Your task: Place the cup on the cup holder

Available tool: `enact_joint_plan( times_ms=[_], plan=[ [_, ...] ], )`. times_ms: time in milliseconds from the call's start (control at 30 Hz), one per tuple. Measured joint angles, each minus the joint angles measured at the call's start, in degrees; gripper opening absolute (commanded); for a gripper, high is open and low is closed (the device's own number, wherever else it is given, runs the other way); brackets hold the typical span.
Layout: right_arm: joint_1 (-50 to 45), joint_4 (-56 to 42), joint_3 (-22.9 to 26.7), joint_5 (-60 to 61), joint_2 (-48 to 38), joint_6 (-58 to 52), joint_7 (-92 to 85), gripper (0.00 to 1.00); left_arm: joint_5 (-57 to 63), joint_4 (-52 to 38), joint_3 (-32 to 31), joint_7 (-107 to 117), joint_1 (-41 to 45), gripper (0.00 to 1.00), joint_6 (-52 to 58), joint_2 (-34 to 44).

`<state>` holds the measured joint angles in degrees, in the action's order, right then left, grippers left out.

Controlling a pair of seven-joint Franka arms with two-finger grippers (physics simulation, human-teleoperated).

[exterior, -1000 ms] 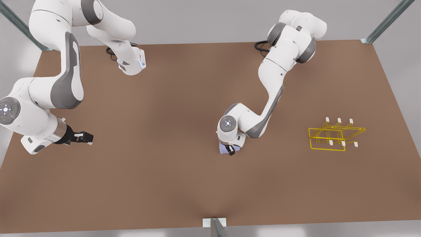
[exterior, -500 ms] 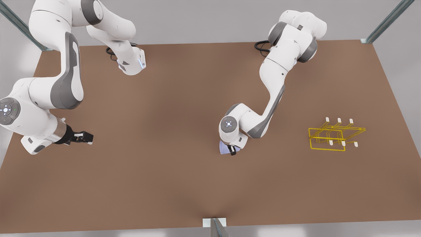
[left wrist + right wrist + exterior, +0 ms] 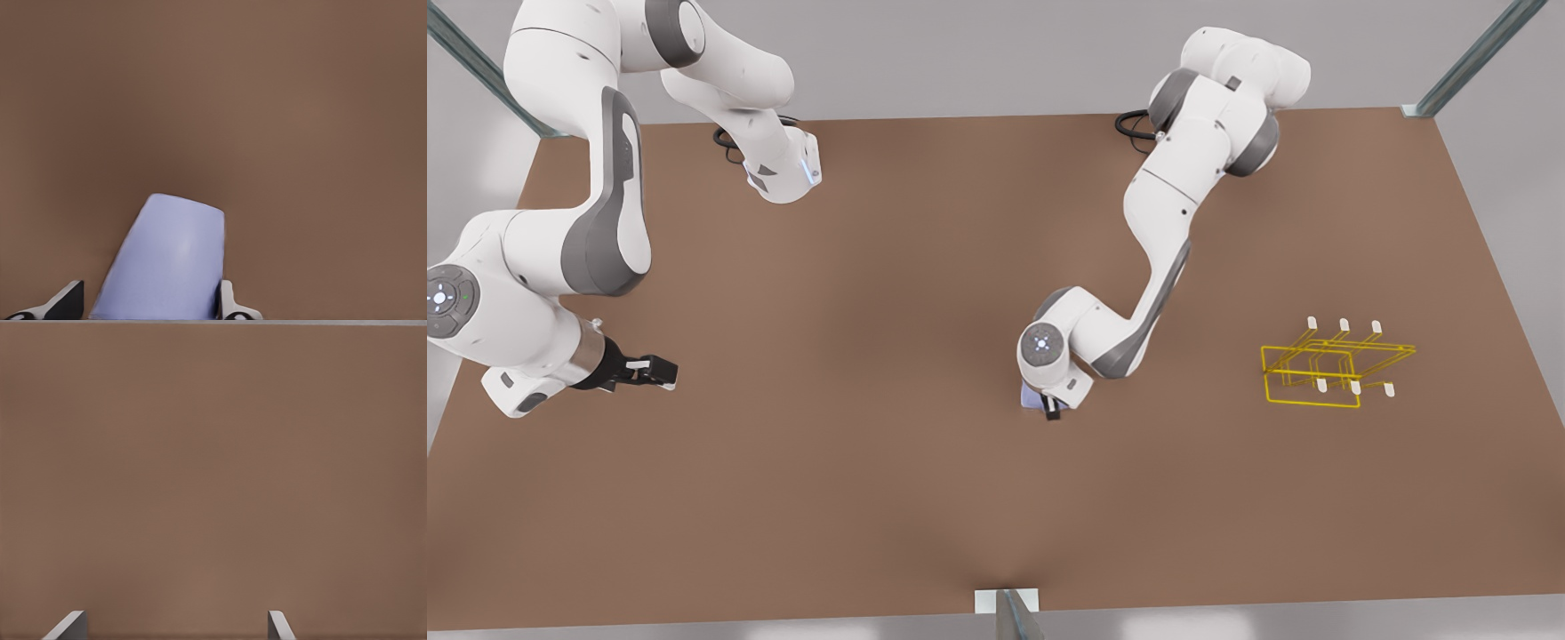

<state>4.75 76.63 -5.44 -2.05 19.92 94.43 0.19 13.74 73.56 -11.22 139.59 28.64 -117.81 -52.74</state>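
Front view, left gripper [image 3: 1048, 407] bent low at table [image 3: 871, 462] centre, fingers clamped on the lavender cup [image 3: 1033, 399], cup holder [image 3: 1325, 373] well apart toward the front view's right, right gripper [image 3: 660, 372] waiting, fingers spread.

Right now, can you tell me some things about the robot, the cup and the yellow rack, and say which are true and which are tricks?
1. The left gripper has the cup between its fingers. True.
2. The cup sits on the rack. False: the rack stands apart, toward the front view's right, with nothing on it.
3. The right gripper is holding a cup too. False: it is open and waits with nothing between its fingers, at the front view's left.
4. The table is brown. True.
5. The rack is blue. False: it is yellow with white tips.
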Motion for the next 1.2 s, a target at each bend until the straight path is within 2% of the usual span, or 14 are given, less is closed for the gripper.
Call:
enact_joint_plan(
  times_ms=[300, 333, 400, 533, 567, 833, 933, 1200],
  plan=[
    [-0.1, -0.3, 0.0, -0.1, -0.2, 0.2, 0.0, 1.0, -0.1, -0.4, 0.0, -2.9, 0.3, 1.0, -1.4, -1.6],
    [-0.1, -0.3, 0.0, -0.1, -0.2, 0.2, -0.1, 1.0, -0.2, -0.4, 0.0, -3.1, 0.3, 0.87, -1.5, -1.6],
    [-0.1, -0.3, 0.0, -0.1, -0.2, 0.2, -0.1, 1.0, -0.3, -0.5, -0.1, -3.6, 0.3, 0.82, -1.7, -1.6],
    [-0.1, -0.3, 0.0, -0.1, -0.2, 0.2, -0.1, 1.0, -0.4, -0.7, -0.1, -4.5, 0.1, 0.84, -1.9, -1.1],
    [-0.1, -0.3, 0.0, -0.1, -0.2, 0.2, -0.1, 1.0, -0.5, -0.7, -0.1, -4.8, -0.1, 0.87, -1.7, -0.3],
    [0.0, -0.3, 0.0, -0.1, -0.1, 0.1, -0.2, 1.0, 0.1, -1.4, 1.0, -7.0, -1.0, 0.87, 4.7, 7.7],
    [0.0, -0.3, 0.0, -0.1, -0.1, 0.1, -0.2, 1.0, 6.4, -1.7, 1.6, -7.8, -1.0, 0.87, 9.5, 9.0],
    [0.3, -0.3, 0.0, -0.1, -0.1, 0.1, -0.4, 1.0, 35.2, -0.9, 5.8, -9.3, -1.0, 0.87, 27.6, 7.8]
  ],
)
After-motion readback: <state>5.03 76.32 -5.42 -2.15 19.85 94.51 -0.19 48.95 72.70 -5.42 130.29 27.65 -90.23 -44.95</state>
